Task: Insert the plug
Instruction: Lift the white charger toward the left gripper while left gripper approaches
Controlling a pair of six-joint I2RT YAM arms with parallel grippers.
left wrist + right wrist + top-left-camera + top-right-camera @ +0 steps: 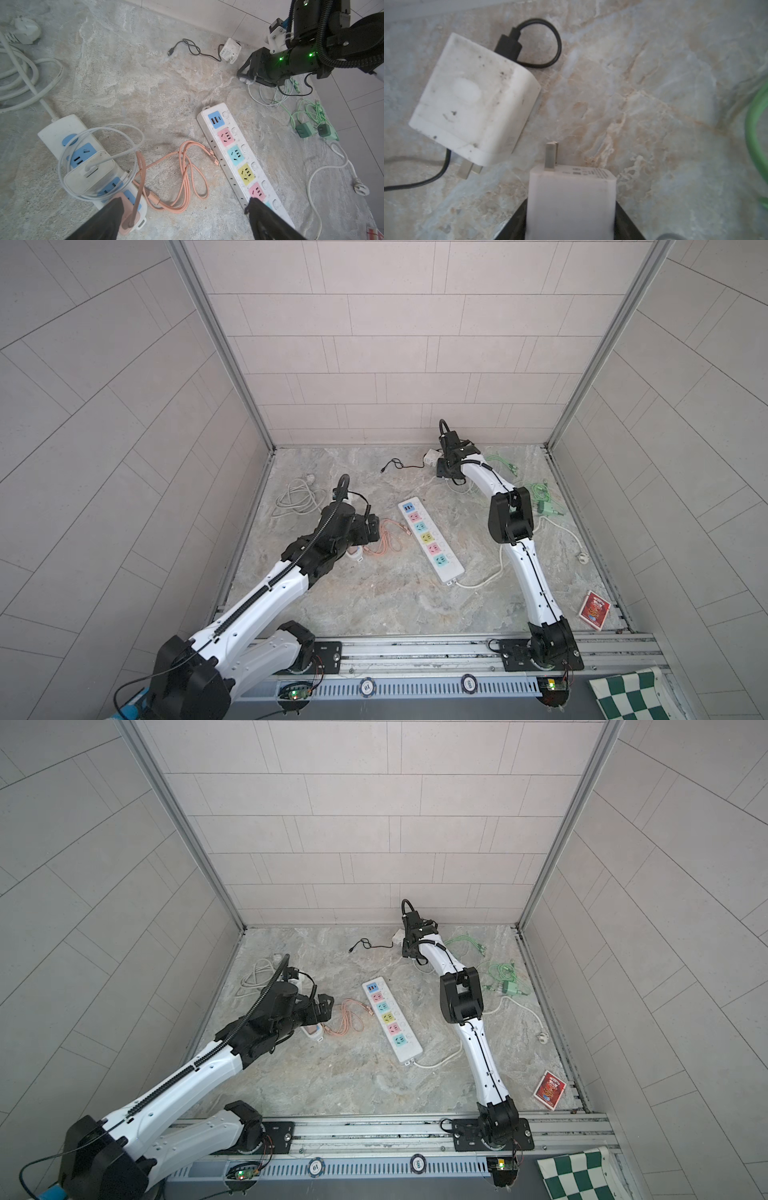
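White plug (571, 199): small rigid plastic block, likely light, smooth sides, may slip. Metal prong (550, 154) juts forward, unobstructed. Sits at far back of bench (374, 605), close to wall. Right tool (571, 209) closed on its flat sides, good hold. Thin white cable (264, 99) beneath, may drag. Second charger (473, 99) just beside, green cables (536, 489) near. Power strip (430, 541) mid-bench, open room between. Left tool (184, 202) spread wide, empty.

White plug (571, 203); green cable (755, 124)
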